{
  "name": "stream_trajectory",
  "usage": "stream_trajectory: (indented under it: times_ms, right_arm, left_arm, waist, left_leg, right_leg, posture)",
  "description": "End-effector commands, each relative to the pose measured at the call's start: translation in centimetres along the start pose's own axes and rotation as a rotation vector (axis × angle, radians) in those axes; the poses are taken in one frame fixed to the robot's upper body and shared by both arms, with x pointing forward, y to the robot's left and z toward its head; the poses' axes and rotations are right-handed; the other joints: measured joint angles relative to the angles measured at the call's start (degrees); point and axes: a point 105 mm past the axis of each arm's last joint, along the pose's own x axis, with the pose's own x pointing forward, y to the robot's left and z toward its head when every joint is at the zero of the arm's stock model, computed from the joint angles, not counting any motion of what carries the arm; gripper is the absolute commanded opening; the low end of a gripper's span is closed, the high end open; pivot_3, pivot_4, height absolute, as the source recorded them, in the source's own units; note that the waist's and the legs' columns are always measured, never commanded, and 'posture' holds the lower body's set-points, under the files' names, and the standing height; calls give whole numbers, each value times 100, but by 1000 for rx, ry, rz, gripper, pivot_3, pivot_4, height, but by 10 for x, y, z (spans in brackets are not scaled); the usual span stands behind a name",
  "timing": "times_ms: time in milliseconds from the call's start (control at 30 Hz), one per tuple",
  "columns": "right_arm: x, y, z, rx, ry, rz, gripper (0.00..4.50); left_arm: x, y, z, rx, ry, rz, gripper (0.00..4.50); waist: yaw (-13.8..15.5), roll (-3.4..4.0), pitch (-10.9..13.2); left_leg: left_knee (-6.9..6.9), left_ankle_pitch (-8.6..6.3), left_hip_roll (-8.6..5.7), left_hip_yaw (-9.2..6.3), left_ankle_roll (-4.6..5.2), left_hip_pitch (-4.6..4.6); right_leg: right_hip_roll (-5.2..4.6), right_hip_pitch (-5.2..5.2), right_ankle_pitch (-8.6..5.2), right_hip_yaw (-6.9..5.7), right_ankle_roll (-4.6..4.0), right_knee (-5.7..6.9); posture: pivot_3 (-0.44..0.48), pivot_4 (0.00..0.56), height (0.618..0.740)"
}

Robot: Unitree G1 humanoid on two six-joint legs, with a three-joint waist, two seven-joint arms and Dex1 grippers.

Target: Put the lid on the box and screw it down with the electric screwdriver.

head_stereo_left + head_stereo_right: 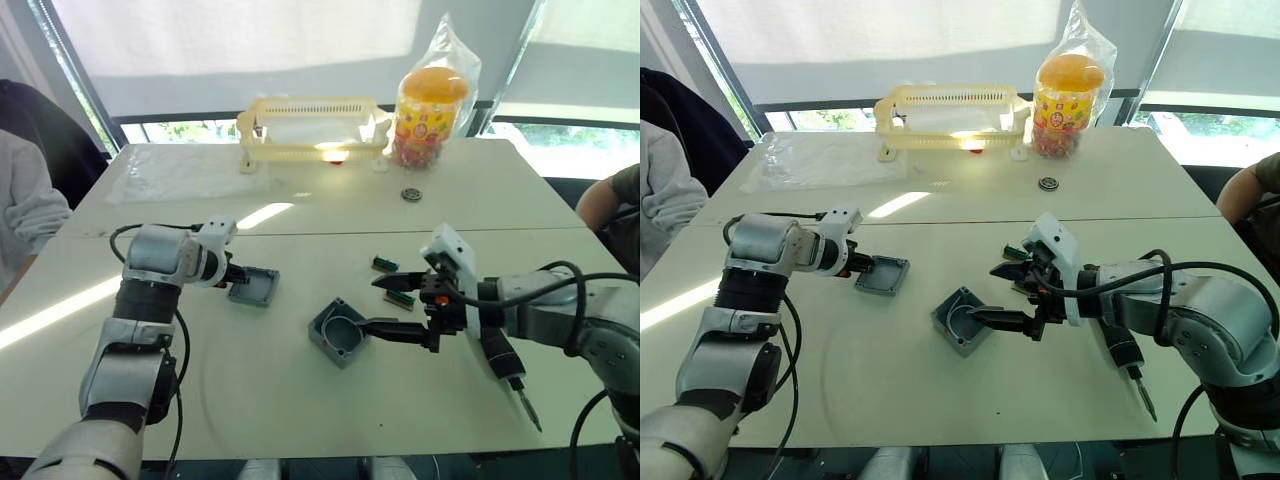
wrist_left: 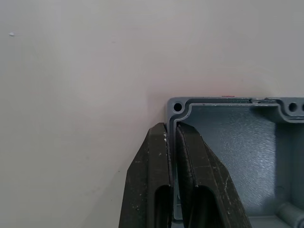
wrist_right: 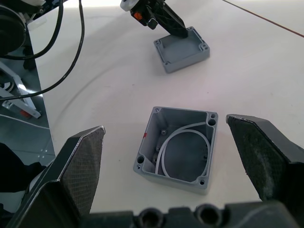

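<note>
The lid [image 1: 257, 288] lies hollow side up on the white table, left of centre. My left gripper [image 1: 236, 276] is shut on its near wall, one finger [image 2: 156, 190] outside and the other inside the rim of the lid [image 2: 232, 142]. The box [image 1: 338, 331] sits open side up at the table's middle, a white ring inside it [image 3: 178, 149]. My right gripper [image 1: 386, 305] stands wide open just right of the box, holding nothing. The electric screwdriver [image 1: 500, 358] lies on the table under my right forearm, bit pointing at the front edge.
A yellow plastic rack [image 1: 312, 126] and a bagged snack jar [image 1: 430, 105] stand at the back. A small round part [image 1: 411, 194] and two small green pieces [image 1: 385, 264] lie right of centre. One person's sleeve [image 1: 25, 205] shows at the left, another's arm [image 1: 612, 200] at the right.
</note>
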Motion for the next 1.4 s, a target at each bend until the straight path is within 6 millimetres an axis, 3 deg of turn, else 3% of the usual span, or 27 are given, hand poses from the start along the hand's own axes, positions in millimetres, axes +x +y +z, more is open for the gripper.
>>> stream_trajectory:
  times_ms: [33, 100, 267, 367, 567, 700, 1267, 1367, 1400]
  right_arm:
    - [-6, -1, 14, -24, -49, -10, 4500]
    - [-7, -4, 18, -10, -71, -12, 4500]
    - [-3, -25, 49, 135, -239, -37, 4500]
    - [8, -38, 67, 243, -328, -51, 4500]
    - [25, -67, 91, 395, -416, -126, 4500]
    - [30, -77, 105, 439, -465, -154, 4500]
    - [46, -85, 107, 477, -492, -180, 4500]
    - [47, -84, 108, 472, -502, -180, 3577]
    - [47, -84, 108, 471, -505, -179, 3084]
  left_arm:
    - [1, 2, -3, -20, -26, -9, 55]
    - [-10, 1, 16, 14, -142, -33, 55]
    - [-69, -21, 88, 101, -630, -163, 55]
    - [-89, -36, 108, 107, -810, -209, 55]
    - [-94, -74, 116, 208, -917, -269, 55]
    - [-94, -88, 115, 238, -937, -303, 55]
    - [-97, -105, 112, 242, -942, -376, 55]
    - [-96, -103, 112, 236, -936, -372, 0]
    - [-96, -102, 112, 234, -935, -370, 0]
  waist:
    - [0, 0, 0]
    - [1, 0, 0]
    - [1, -20, 12]
    - [15, -19, 11]
    - [2, -16, 9]
    - [-10, -15, 10]
    - [-28, -14, 10]
    - [-29, -13, 11]
    - [-30, -13, 11]
  left_leg:
    - [0, 0, 0, 0, 0, 0]
    - [0, 0, 0, 0, 0, 0]
    - [-1, 6, 3, -5, -11, -9]
    - [-4, 8, 2, -1, -14, -10]
    - [-4, 8, -1, 8, -14, -9]
    - [-6, 8, -1, 9, -14, -12]
    - [-9, 8, 0, 8, -14, -12]
    - [-10, 8, 0, 8, -14, -11]
    - [-10, 8, 0, 8, -14, -11]
  right_leg:
    - [0, 0, 0, 0, 0, 0]
    - [0, 0, 0, 0, 0, 0]
    - [0, -9, 4, -3, -7, 0]
    - [-4, -10, 5, -1, -8, -4]
    - [-4, -11, 5, 5, -7, -2]
    - [-2, -17, 5, 6, -7, 1]
    - [2, -21, 5, 6, -7, 3]
    - [2, -21, 5, 6, -7, 3]
    - [2, -21, 5, 6, -7, 3]
  posture:
    - [0, 150, 740]
    - [0, 150, 740]
    - [0, 150, 740]
    - [0, 150, 740]
    - [0, 150, 740]
    - [0, 150, 740]
    - [0, 150, 740]
    - [0, 150, 740]
    - [0, 150, 740]
